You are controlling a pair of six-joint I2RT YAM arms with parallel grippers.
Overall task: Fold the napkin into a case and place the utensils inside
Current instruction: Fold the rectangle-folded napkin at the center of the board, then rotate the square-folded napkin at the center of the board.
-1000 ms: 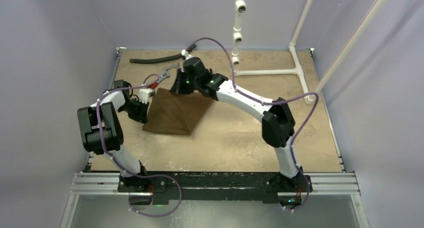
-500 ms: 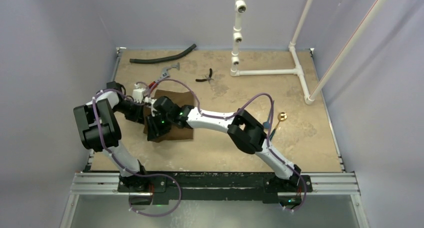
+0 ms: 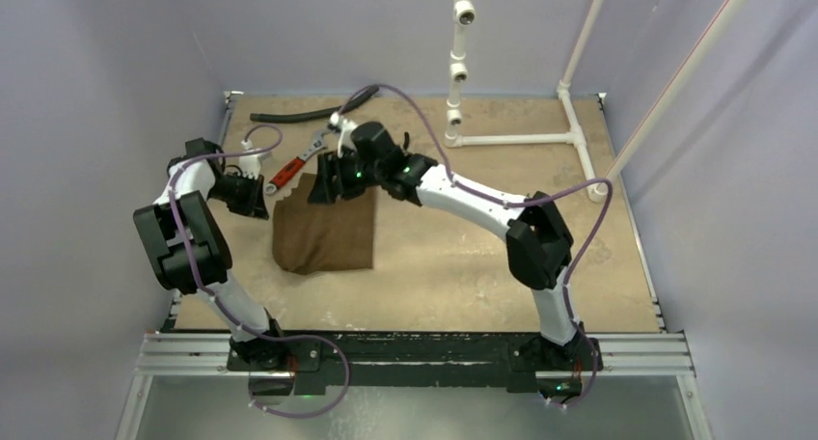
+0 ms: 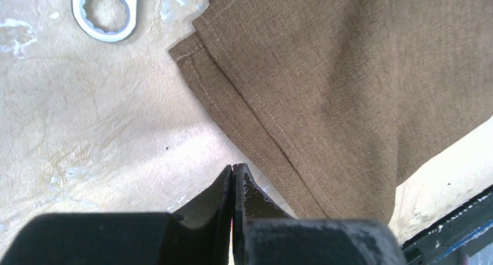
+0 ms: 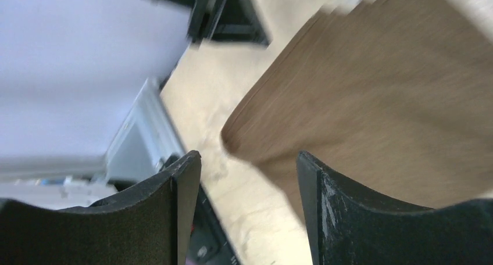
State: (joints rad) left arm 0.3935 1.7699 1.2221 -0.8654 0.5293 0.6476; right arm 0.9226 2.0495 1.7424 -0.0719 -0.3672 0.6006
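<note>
- The napkin (image 3: 325, 235), a dark-brown cloth, lies folded into a rough rectangle on the tan table (image 3: 463, 257), left of centre and nearer the left arm's side.
- The left wrist view shows two hemmed layers stacked at one corner of the cloth, the upper edge set slightly back from the lower one.
- The left gripper (image 3: 257, 202) sits just beside the napkin's far-left corner. Its jaws are clenched together with nothing between them, and the tips rest just off the hemmed edge over bare table.
- The right gripper (image 3: 320, 191) hangs over the far edge of the napkin, its arm reaching across the table from the right.
- In the right wrist view its fingers (image 5: 180, 186) stand apart, released, with no cloth between them; the brown cloth and a strip of table show below, blurred.
- A red-handled wrench (image 3: 287, 170) lies just beyond the napkin's far-left corner, between the two grippers; its ring end shows in the left wrist view, apart from the cloth.
- A black rubber hose (image 3: 307, 113) lies along the far edge of the table.
- A white pipe frame (image 3: 516, 139) stands at the far right.
</note>
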